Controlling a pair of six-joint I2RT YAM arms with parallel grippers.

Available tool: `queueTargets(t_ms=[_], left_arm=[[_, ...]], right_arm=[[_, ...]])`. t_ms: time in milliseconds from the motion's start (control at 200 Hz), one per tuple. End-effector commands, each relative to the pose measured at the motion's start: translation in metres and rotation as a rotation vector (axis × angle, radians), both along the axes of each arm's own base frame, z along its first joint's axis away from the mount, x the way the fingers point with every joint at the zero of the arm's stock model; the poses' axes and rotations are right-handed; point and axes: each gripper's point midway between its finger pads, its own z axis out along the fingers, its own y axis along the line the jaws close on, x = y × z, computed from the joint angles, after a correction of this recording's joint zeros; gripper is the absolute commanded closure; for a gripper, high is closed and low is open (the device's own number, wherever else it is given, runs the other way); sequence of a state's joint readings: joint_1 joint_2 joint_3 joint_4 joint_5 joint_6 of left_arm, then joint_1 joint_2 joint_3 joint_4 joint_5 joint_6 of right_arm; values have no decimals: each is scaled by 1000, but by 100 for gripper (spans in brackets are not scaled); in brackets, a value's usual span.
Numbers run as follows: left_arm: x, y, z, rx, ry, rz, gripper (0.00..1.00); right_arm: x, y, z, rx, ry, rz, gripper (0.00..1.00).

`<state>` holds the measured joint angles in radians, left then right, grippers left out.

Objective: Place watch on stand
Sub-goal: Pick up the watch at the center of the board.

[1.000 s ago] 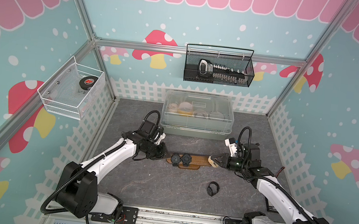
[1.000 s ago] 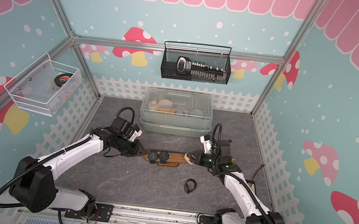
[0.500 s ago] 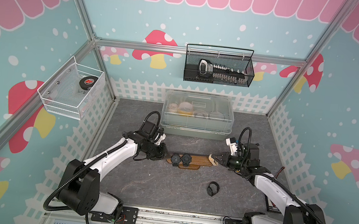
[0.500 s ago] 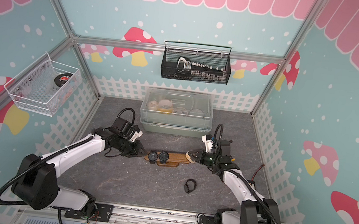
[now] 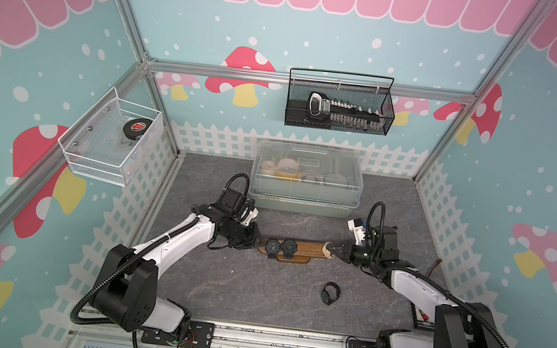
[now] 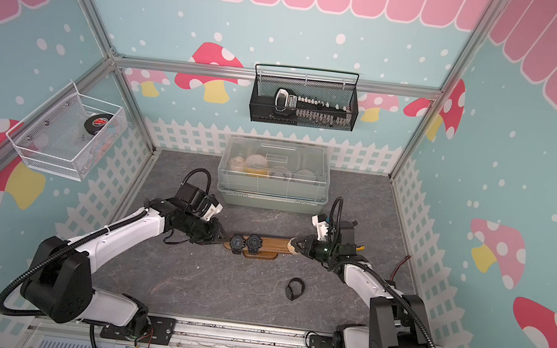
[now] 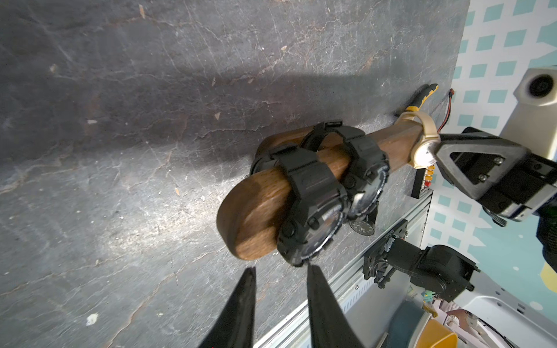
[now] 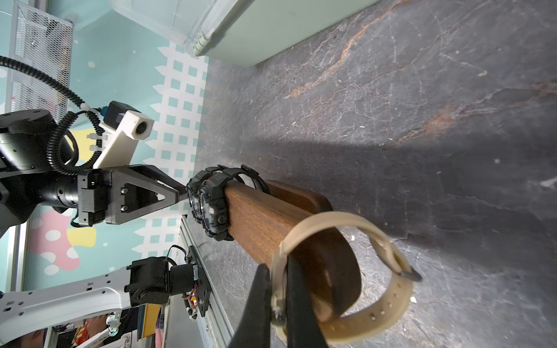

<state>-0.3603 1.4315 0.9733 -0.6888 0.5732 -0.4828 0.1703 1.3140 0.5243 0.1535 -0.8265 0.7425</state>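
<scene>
**Beige watch at stand's right end, right pincer clamped on it**

- Front of worktop [image 5: 219, 290]: one loose black watch [image 5: 330, 293] lying on its own, well apart from both arms.
- Mid worktop: stand [image 5: 307, 249] lies crosswise between the two arms. A pair of black watches [image 5: 272, 247] is strapped side by side around its left half.
- Right pincer [image 8: 276, 271] is closed tight on the beige watch [image 8: 331, 215] at the case. The strap loop sits around the bar's right tip, not pushed further in.
- Left pincer [image 7: 280, 271]: fingers apart with nothing between them, tips just off the bar's left end, close to the nearer black watch.
- Behind the stand: clear lidded box [image 5: 304, 185] against the back fence.
- On the walls: black mesh basket [image 5: 337, 124] at the back, white wire basket [image 5: 98, 160] on the left.
</scene>
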Motion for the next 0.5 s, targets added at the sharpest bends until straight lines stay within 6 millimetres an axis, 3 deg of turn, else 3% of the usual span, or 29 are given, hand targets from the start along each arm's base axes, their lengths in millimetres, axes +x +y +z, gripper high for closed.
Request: queueTargets(t_ms=[0,496], left_arm=[[0,0,-3,-12,8,2,70],[2,-2,-3,-17,16,-3,70]], right_arm=[[1,-1,-4,2,-1,-2,96],[5,2,11,28,-20,2,96]])
